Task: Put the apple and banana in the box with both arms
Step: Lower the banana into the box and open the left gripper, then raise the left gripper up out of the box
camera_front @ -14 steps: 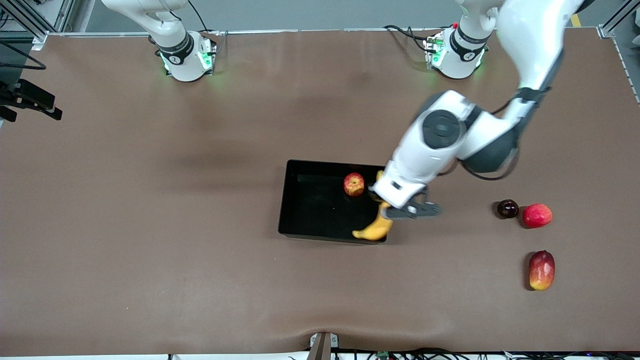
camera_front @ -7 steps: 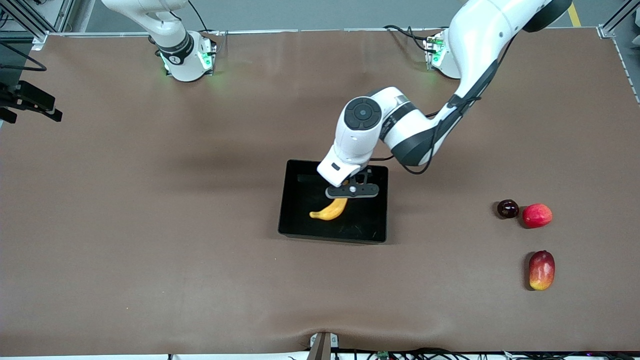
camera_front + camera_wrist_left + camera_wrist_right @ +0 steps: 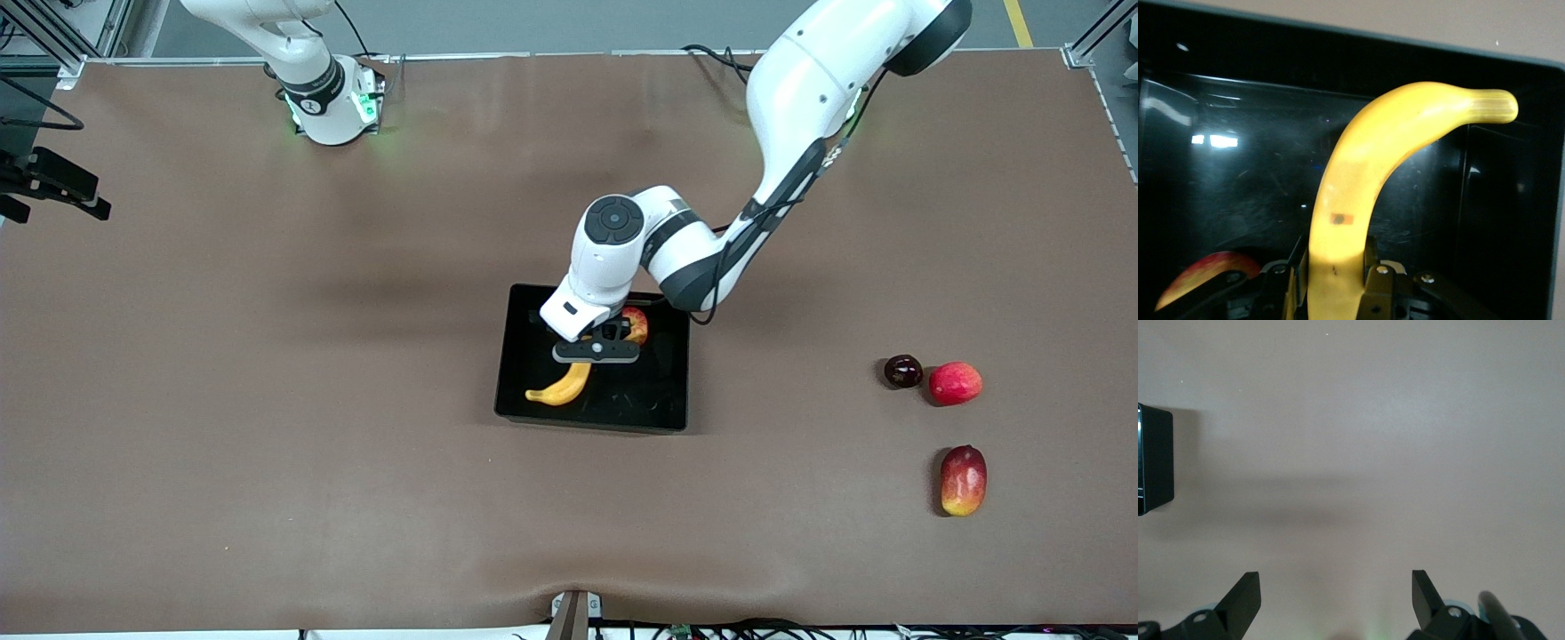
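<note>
The black box point(image 3: 520, 360) sits mid-table. My left gripper point(image 3: 596, 352) is over it, shut on the yellow banana point(image 3: 560, 387), whose free end hangs low over the box's corner nearer the front camera, toward the right arm's end. In the left wrist view the banana point(image 3: 1365, 173) runs out from between the fingers point(image 3: 1379, 283) over the box floor point(image 3: 1238, 173). The red, yellow-streaked apple point(image 3: 635, 322) lies in the box, partly hidden by the left wrist; it also shows in the left wrist view point(image 3: 1201, 277). My right gripper point(image 3: 1335, 595) is open and empty over bare table, at the left edge of the front view.
A dark round fruit point(image 3: 902, 371), a pinkish-red round fruit point(image 3: 955, 383) and a red-yellow mango-like fruit point(image 3: 963, 480) lie toward the left arm's end of the table. A corner of the box point(image 3: 1153, 460) shows in the right wrist view.
My left gripper has carried the banana from the box's edge at the left arm's end to over its middle. The apple stays in the box. The right arm has not moved.
</note>
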